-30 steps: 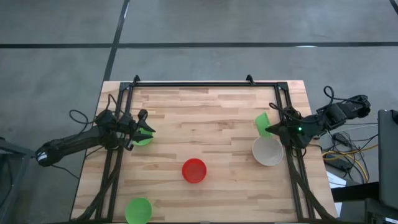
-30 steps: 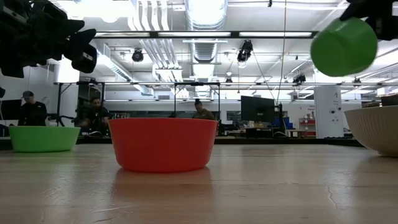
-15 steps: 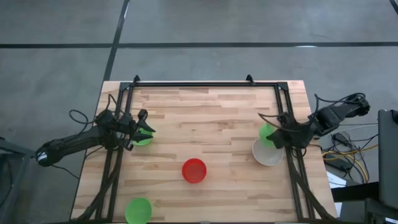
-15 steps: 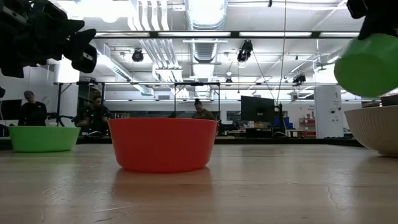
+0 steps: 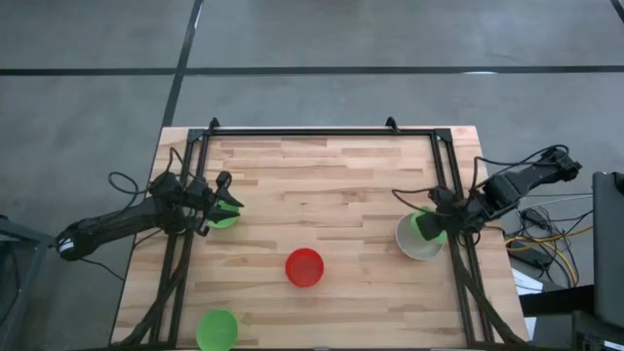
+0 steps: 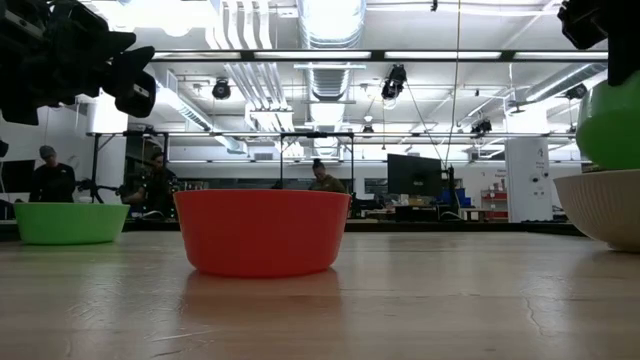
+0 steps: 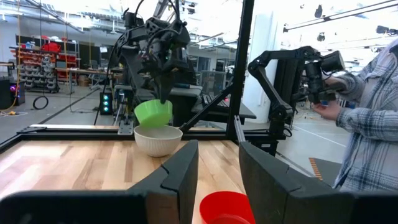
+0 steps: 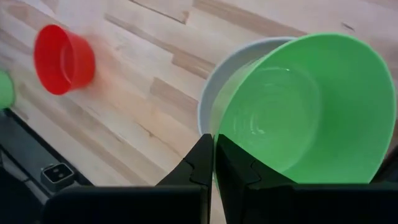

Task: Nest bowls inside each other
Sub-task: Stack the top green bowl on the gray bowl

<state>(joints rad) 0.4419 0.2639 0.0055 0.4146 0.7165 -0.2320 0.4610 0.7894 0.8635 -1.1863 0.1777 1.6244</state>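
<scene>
A green bowl (image 5: 426,223) hangs pinched by its rim in the closed right gripper (image 5: 436,227), just above the grey-white bowl (image 5: 417,243) near the table's (image 5: 331,175) right edge. The left gripper (image 5: 226,206), fingers parted and empty, hovers over another green bowl (image 5: 223,218) near the left edge. The red bowl (image 5: 304,267) sits mid-table with bare wood all round it.

A robotics lab or workshop: exposed ducts (image 6: 325,40) and strip lights under an open ceiling, a concrete floor (image 5: 312,39), a monitor (image 6: 413,175), shelving (image 7: 37,62), another robot arm (image 7: 283,68) on a stand, people (image 6: 150,185) at benches.
</scene>
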